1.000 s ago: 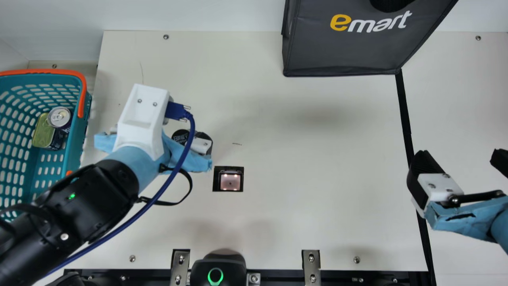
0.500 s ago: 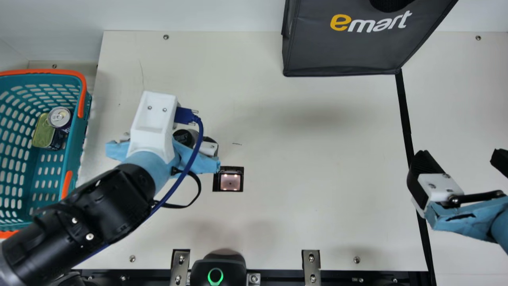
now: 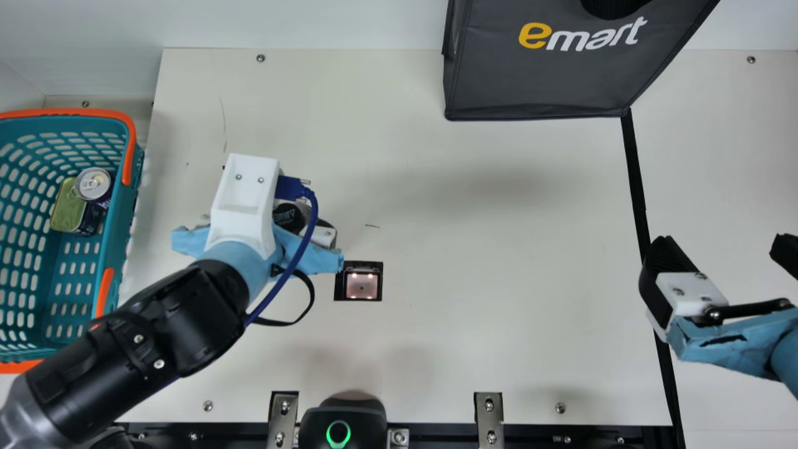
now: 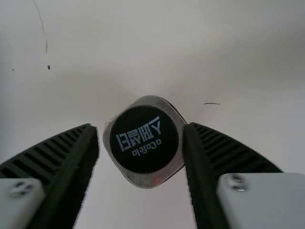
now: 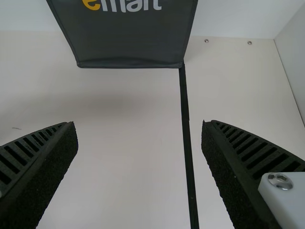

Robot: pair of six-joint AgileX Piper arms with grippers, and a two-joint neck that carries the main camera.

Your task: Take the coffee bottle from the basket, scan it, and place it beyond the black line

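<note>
Black-capped grey coffee bottle (image 4: 145,139) between left gripper's (image 3: 323,234) spread fingers; right gripper (image 3: 723,246) spread. Teal plastic basket (image 3: 120,231): silver-topped can (image 3: 93,184), green-lidded tin (image 3: 67,209) (adjacent).

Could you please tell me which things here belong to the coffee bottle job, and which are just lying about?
Part of the job:
- coffee bottle, out of the basket
- left tool, at the bottle
- basket
- scanner window
- black line

Just lying about:
- drink can, in the basket
- green-topped tin, beside the can
- dark shopping bag
</note>
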